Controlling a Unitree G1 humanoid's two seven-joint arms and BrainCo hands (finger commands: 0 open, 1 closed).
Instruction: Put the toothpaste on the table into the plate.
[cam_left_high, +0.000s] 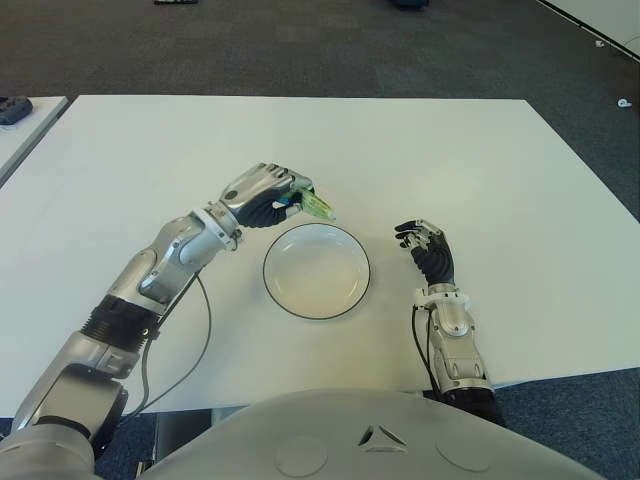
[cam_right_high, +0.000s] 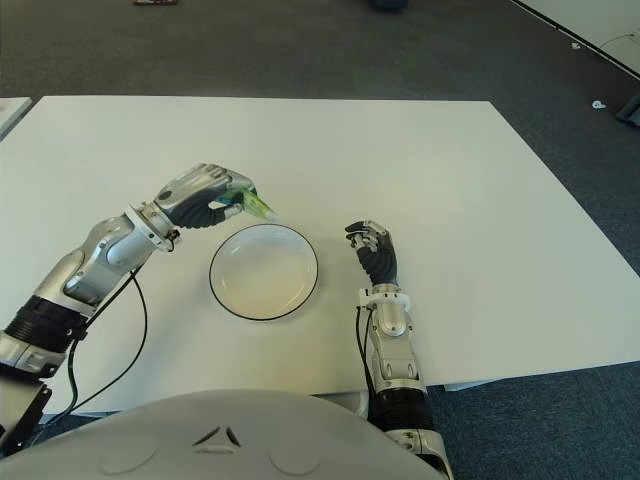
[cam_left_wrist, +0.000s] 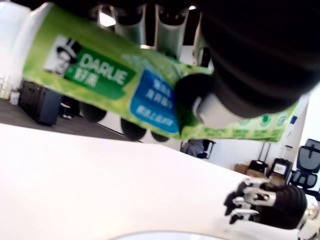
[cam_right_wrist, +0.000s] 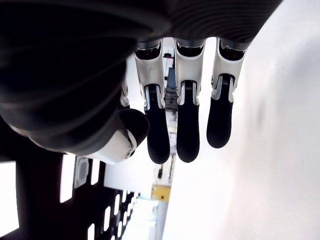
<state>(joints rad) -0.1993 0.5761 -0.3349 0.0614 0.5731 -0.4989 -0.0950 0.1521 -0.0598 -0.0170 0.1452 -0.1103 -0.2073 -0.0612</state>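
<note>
Left hand (cam_left_high: 262, 196) gripping green toothpaste (cam_left_wrist: 125, 90) labelled DARLIE, seemingly just beyond plate (cam_left_high: 316, 271), right hand (cam_left_high: 428, 251) relaxed

The left hand (cam_left_high: 262, 197) hides part of the toothpaste (cam_left_high: 318, 206).

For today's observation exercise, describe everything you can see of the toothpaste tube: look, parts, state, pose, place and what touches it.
The toothpaste is a soft-looking green tube with a white end, a blue panel, the printed name DARLIE and a small figure in a top hat. The left hand grips it, fingers curled round its middle, holding it off the table. Its flat end pokes out of the hand just beyond the far-left rim of the plate, not yet inside. Only the hand touches it.
</note>
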